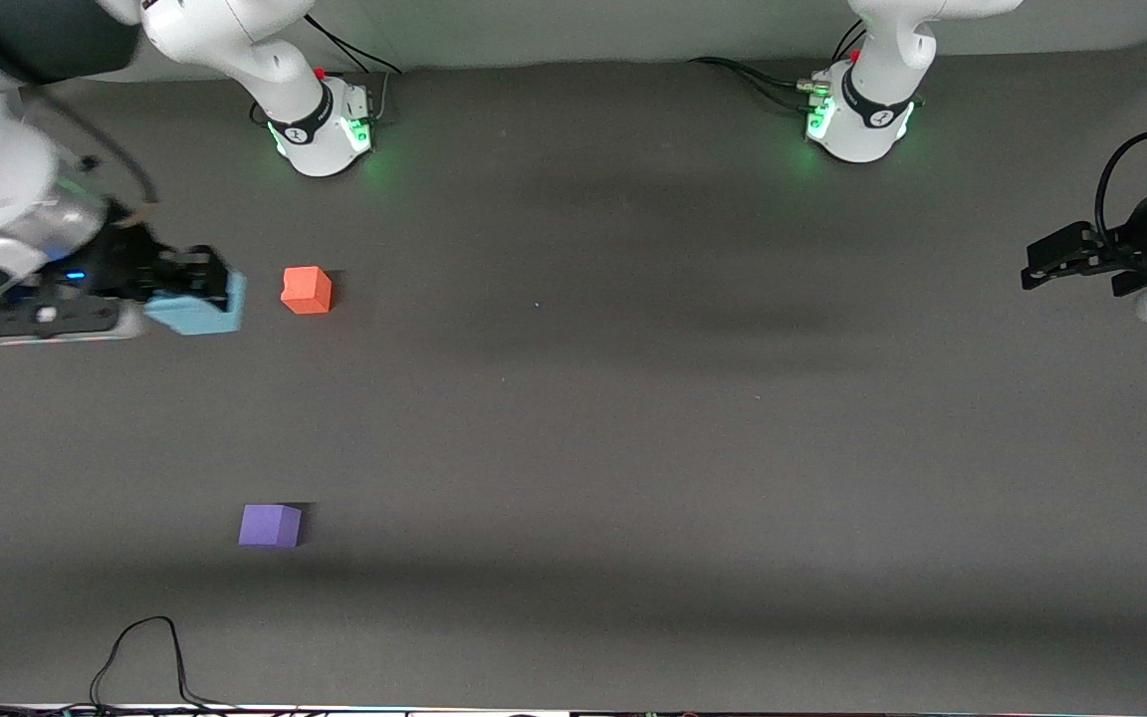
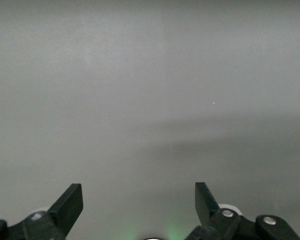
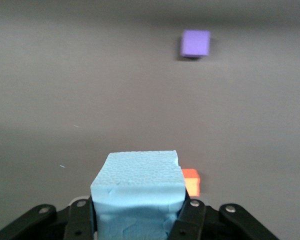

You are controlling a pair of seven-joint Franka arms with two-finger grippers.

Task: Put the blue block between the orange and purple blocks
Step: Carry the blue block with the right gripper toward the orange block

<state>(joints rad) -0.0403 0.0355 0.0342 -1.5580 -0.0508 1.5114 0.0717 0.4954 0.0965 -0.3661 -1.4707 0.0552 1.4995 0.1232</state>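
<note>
The bench point(image 1: 633, 398) has a flat, dark grey, soft-looking top. A small orange-red foam cube point(image 1: 306, 290) sits on it, toward the right arm's end. A small purple foam cube point(image 1: 270, 525) also sits on the bench. It is well apart from the orange-red cube and nearer to the front camera. The two white round arm bases point(image 1: 325, 134) stand on the bench too, farther from the front camera than the orange-red cube. A thin black cable point(image 1: 140, 657) lies nearer to the camera than that cube.

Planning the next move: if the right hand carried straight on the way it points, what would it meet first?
That stays unclear. The right hand is shut on the blue block, but exactly how high it is and how steeply it points can't be told, so it might meet the orange block or miss it and come to the bench top.
</note>
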